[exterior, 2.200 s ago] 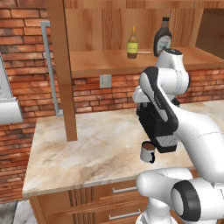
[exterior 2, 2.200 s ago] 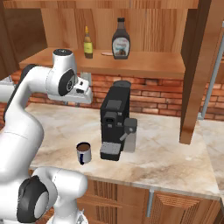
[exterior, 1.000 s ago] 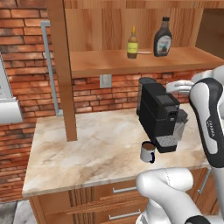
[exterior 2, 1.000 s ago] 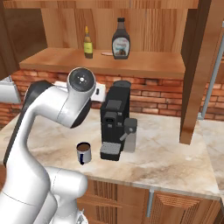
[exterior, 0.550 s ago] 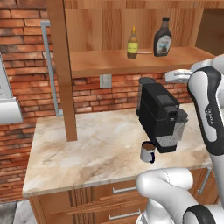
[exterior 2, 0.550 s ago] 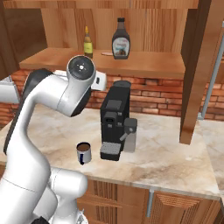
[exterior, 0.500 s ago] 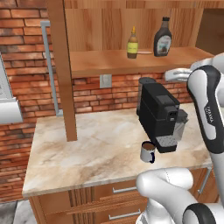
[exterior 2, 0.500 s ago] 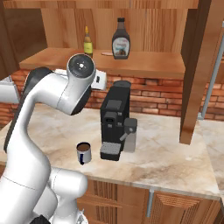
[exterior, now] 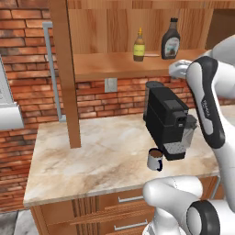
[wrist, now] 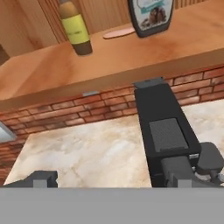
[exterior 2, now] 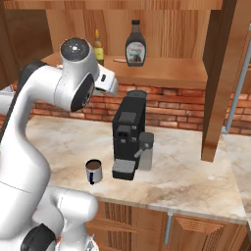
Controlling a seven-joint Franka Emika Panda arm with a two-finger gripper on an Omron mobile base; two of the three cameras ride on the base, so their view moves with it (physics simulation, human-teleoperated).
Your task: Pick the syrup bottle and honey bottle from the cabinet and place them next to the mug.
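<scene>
The syrup bottle point(exterior: 170, 40) point(exterior 2: 136, 45) point(wrist: 151, 15) and the smaller honey bottle point(exterior: 139, 45) point(exterior 2: 99, 46) point(wrist: 76, 28) stand upright and apart on the cabinet shelf point(exterior: 110, 66) point(exterior 2: 162, 73). The white mug point(exterior: 155, 159) point(exterior 2: 93, 171) sits on the counter just left of the black coffee machine. My gripper point(wrist: 109, 182) is open, its fingertips point(wrist: 42, 178) far apart with nothing between them. It hangs in front of the shelf edge and a little below it, left of the coffee machine, short of both bottles.
The black coffee machine point(exterior: 167, 120) point(exterior 2: 128, 135) point(wrist: 164, 131) stands ahead of the hand and to its right. A flat pale piece point(wrist: 119, 32) lies on the shelf between the bottles. The cabinet's wooden post point(exterior: 64, 73) point(exterior 2: 223, 73) comes down to the marble counter point(exterior: 92, 156). Brick wall behind.
The arm has swung up and its hand has risen towards the shelf's front edge. The jaws stay open. The bottles and the mug have not moved.
</scene>
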